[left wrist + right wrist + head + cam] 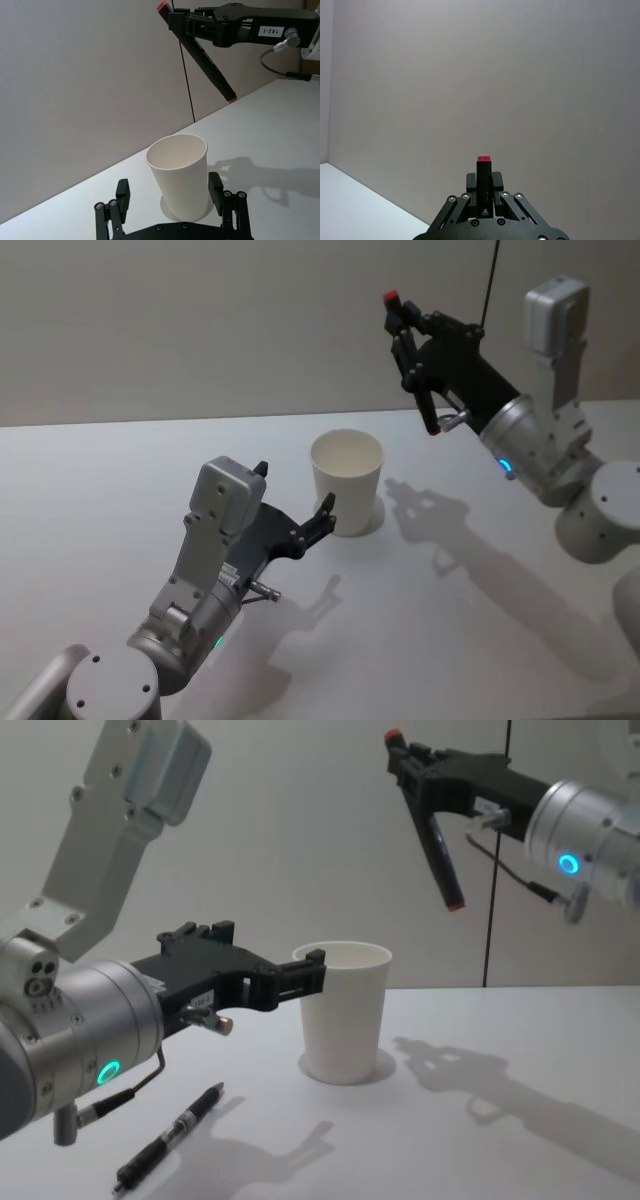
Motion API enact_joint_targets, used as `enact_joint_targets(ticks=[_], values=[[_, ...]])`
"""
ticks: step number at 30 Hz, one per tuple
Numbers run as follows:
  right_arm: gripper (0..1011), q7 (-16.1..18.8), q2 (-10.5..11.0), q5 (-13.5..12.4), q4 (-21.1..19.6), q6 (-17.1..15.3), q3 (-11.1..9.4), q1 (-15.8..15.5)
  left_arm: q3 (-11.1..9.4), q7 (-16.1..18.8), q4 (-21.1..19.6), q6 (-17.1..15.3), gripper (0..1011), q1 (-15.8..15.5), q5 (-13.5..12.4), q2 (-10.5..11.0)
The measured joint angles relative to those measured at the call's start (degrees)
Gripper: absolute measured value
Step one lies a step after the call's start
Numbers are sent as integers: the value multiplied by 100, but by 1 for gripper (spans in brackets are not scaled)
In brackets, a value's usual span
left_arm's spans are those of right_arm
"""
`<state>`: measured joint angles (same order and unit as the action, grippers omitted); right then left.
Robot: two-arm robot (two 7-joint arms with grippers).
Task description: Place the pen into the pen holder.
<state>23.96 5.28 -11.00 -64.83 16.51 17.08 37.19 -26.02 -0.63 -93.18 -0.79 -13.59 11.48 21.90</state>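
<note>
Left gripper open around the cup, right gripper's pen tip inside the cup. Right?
No. The right gripper holds the pen in the air, tip well above the pen holder: see the chest view. The left gripper is open around it.

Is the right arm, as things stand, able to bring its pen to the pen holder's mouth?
Probably yes. The mouth of the pen holder is uncovered: the jaws of the left gripper stand beside its wall, not over it. The right gripper holds the pen higher up, nothing between.
</note>
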Motion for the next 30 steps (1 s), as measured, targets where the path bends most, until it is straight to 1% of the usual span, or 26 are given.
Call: enact_joint_targets(ticks=[2, 3, 4, 5, 8, 9, 14, 16, 24, 30], values=[[169, -20, -34, 7, 75, 49, 28, 27, 0, 0, 0, 0, 1000, 0, 0, 0], [169, -71, -96, 35, 236, 149, 77, 83, 0, 0, 0, 0, 1000, 0, 0, 0], [169, -71, -96, 35, 236, 149, 77, 83, 0, 0, 0, 0, 1000, 0, 0, 0], [169, -110, -137, 58, 348, 223, 107, 125, 0, 0, 0, 0, 1000, 0, 0, 0], [169, -161, -196, 87, 508, 319, 144, 188, 0, 0, 0, 0, 1000, 0, 0, 0], [169, -195, -238, 107, 633, 376, 171, 238, 0, 0, 0, 0, 1000, 0, 0, 0], [169, -281, -342, 166, 935, 537, 232, 363, 0, 0, 0, 0, 1000, 0, 0, 0], [169, -331, -405, 198, 1127, 645, 265, 445, 0, 0, 0, 0, 1000, 0, 0, 0], [169, -372, -529, 223, 1494, 864, 324, 617, 0, 0, 0, 0, 1000, 0, 0, 0], [169, -358, -594, 220, 1660, 984, 360, 696, 0, 0, 0, 0, 1000, 0, 0, 0]])
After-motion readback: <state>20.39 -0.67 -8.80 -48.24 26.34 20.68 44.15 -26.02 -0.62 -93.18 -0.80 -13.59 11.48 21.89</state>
